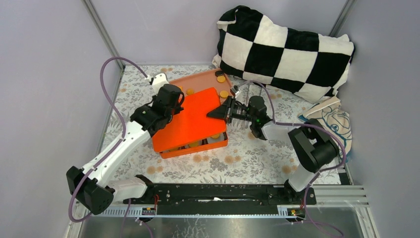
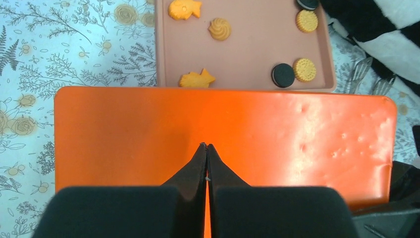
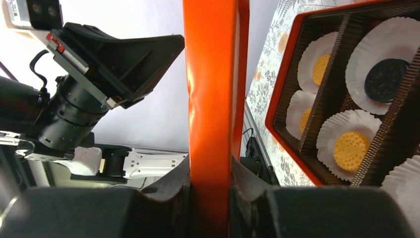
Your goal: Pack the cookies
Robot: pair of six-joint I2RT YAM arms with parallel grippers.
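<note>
**A:** What fills the view from above?

**B:** A flowered table, with a checked pillow at its 1 o'clock corner. In the middle an orange lid lies over an orange box, its long axis running 9 to 3 o'clock. It isn't seated. The box's front wall and a strip of compartments show along the lid's 6 o'clock edge.

**A:** And behind that?

**B:** A pink tray, just beyond the box at 12 o'clock.

**A:** Who has the lid?

**B:** The right gripper. Its jaws stand a little apart, clamped on the lid's 3 o'clock short edge. Its wrist view shows that edge clear of the box, with the compartments open to sight. The left gripper is closed tight with nothing in it, tips pointing down over the lid's 9 o'clock half. I can't tell whether they touch it.

**A:** Where are the cookies?

**B:** Two lots. Some sit in paper cups inside the box, under the lid, at about 7 o'clock from the right gripper. Others lie loose on the tray, round ones and fish shapes, at 12 o'clock from that gripper. It's the nearer arm to most of them.

**A:** What does the next move hinge on?

**B:** The offset, I'd say. The lid has to come toward 6 o'clock and level out before it can drop flush, with the left tips steadying the 9 o'clock end. I can't judge whether the tray lot should go in first.
</note>
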